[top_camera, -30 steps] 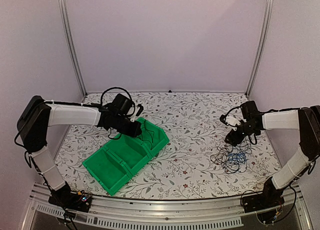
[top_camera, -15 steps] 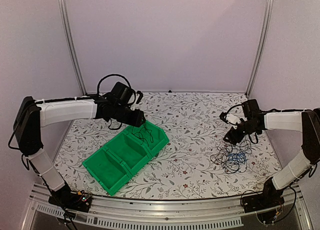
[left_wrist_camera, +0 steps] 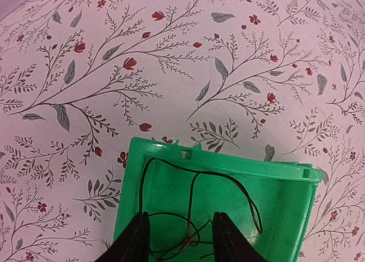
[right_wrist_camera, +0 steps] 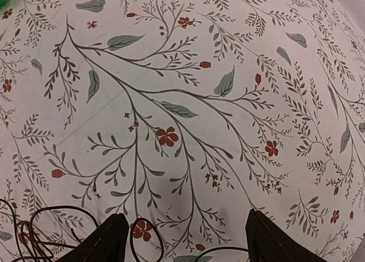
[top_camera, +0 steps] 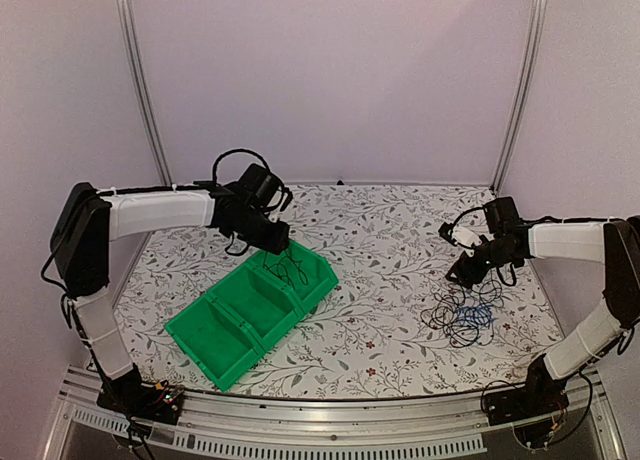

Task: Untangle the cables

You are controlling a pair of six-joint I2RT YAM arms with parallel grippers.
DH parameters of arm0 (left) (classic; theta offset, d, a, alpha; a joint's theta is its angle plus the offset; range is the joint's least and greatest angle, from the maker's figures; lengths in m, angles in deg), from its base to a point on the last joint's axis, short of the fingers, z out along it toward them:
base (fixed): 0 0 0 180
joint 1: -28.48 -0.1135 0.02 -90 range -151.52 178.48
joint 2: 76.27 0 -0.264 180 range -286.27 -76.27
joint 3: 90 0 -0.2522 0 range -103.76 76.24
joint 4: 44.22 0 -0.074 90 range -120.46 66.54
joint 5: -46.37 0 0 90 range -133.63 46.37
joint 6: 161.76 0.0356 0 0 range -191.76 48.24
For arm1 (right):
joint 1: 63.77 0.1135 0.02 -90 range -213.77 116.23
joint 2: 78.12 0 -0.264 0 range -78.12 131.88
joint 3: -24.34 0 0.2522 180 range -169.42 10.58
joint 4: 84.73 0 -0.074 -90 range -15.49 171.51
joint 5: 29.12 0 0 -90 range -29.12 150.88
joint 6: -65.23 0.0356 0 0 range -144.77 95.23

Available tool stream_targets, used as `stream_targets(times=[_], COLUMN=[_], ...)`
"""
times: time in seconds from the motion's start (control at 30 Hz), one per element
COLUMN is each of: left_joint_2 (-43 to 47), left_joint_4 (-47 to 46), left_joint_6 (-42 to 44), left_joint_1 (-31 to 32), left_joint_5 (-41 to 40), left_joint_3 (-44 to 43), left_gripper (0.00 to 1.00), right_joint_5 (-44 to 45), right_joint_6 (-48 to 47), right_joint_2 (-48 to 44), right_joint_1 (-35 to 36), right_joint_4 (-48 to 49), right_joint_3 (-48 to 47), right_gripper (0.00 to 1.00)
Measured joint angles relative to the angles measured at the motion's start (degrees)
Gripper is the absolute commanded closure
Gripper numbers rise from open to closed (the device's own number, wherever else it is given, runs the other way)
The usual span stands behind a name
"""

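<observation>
A tangle of thin black cables with one blue cable lies on the floral table at the right. One black cable lies loose in the far compartment of the green bin; in the left wrist view the cable loops inside the bin. My left gripper hovers over that compartment, open and empty. My right gripper is open and empty just behind the tangle; black loops show at its lower left, with the gripper above the cloth.
The green bin has three compartments and lies diagonally left of centre. The floral cloth covers the table between bin and tangle. Metal frame posts stand at the back corners, and a rail runs along the near edge.
My left gripper has risen out of the bin's far compartment and drifted toward the back, leaving the black cable lying inside. My right gripper has barely moved.
</observation>
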Motion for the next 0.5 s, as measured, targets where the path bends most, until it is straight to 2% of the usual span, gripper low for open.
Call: stream_targets(times=[0.13, 0.23, 0.33, 0.5], left_joint_2=[1.49, 5.22, 10.49, 15.15], left_joint_4=[-1.03, -2.80, -6.69, -14.36], left_joint_6=[1.99, 4.22, 6.27, 8.22], left_joint_1=[0.57, 2.01, 5.27, 11.30], left_joint_5=[1.14, 1.40, 2.19, 6.36], left_joint_3=[0.87, 2.36, 4.24, 7.74], left_gripper=[0.60, 0.59, 0.58, 0.57], right_joint_5=[-0.85, -2.40, -3.28, -6.97], right_joint_6=[0.37, 0.37, -1.20, -5.14], right_joint_2=[-0.02, -0.85, -3.50, -6.01], right_joint_1=[0.00, 0.00, 0.00, 0.11], right_joint_4=[-1.03, -4.39, -8.26, -15.21], right_joint_3=[-0.81, -3.30, -6.23, -9.29], right_gripper=[0.27, 0.33, 0.37, 0.36])
